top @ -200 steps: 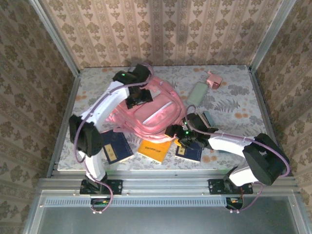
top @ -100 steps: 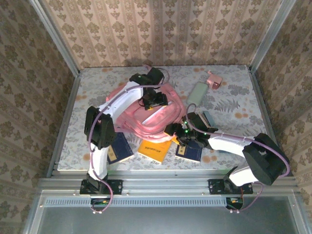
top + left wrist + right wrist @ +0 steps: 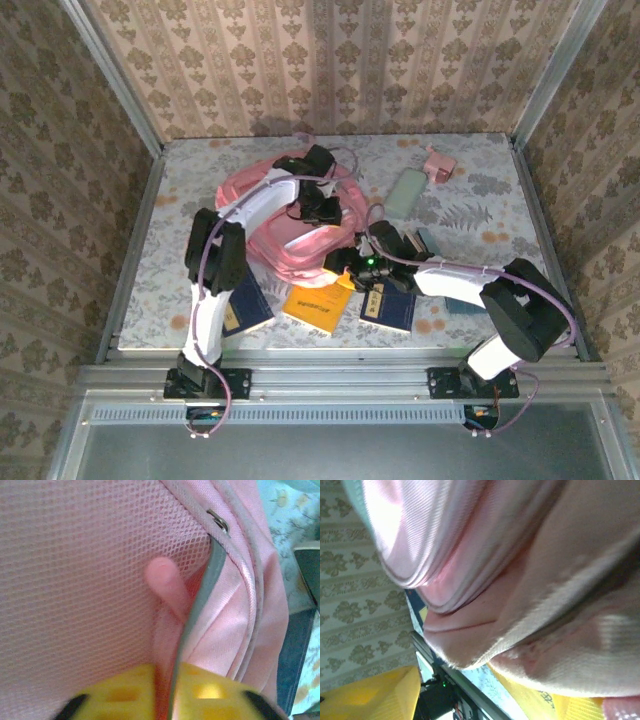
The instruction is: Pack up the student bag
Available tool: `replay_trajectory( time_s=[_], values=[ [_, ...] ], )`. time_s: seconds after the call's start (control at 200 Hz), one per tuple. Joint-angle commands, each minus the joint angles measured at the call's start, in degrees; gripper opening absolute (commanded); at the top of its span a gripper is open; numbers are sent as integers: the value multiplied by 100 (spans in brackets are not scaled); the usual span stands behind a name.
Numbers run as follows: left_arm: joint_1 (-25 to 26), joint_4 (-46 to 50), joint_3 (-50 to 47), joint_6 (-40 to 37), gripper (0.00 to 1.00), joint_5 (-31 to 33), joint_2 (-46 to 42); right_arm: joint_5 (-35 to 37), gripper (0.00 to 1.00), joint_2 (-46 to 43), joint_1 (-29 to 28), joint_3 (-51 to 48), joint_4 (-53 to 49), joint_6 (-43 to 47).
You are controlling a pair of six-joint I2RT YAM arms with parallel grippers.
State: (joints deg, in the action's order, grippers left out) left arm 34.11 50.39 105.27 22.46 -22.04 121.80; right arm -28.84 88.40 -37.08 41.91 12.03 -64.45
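**Bag middle, book edges and fingers out of sight**

Seen from above, the left arm [image 3: 245, 205] hides the middle of the student bag [image 3: 285, 245]. There the left gripper [image 3: 322, 207] is too small to make out. The orange book [image 3: 318, 303] has its upper edge under the bag. The right arm [image 3: 450, 283] covers part of a blue book [image 3: 390, 312]. The small pink object [image 3: 438, 163] at upper right is too small to identify.

In the left wrist view, the yellow fingers [image 3: 215, 690] are blurred and cut off at the bottom edge. In the right wrist view, blurred bag fabric hides one finger of the right gripper [image 3: 345, 262].

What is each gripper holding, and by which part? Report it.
Left gripper: shut on the student bag, pinching its grey edge trim. Right gripper: jaws apart against the bag's fabric; no grip visible.
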Motion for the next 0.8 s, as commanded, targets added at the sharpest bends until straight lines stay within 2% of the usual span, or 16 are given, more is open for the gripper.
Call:
replay_trajectory(
  time_s=[0.0,0.185,0.33,0.455,0.57,0.635,0.71,0.79],
  values=[
    [-420,-819,-436,-311,0,-1152,-737,-14,80,-402,-54,326,-7,616],
    [-1280,-1013,-590,-656,0,-1419,-1490,428,99,-1326,90,-18,-751,1272],
    [-1520,-525,15,-1210,0,-1434,-1534,405,100,-1827,182,-260,-918,1608],
    [-1356,-31,586,-1992,0,-1124,-1440,922,97,-2420,298,-165,-1411,1867],
    [-902,327,1015,-3098,0,-259,-1387,1468,94,-2750,552,206,-2079,2089],
    [-601,431,1128,-3624,0,0,-1387,1805,93,-2780,731,467,-2506,2172],
    [-504,431,1214,-3808,0,59,-1389,2161,91,-2835,984,578,-2743,2168],
    [-432,437,1149,-4235,0,-245,-1479,2421,83,-2835,1280,623,-2868,2107]
  ],
)
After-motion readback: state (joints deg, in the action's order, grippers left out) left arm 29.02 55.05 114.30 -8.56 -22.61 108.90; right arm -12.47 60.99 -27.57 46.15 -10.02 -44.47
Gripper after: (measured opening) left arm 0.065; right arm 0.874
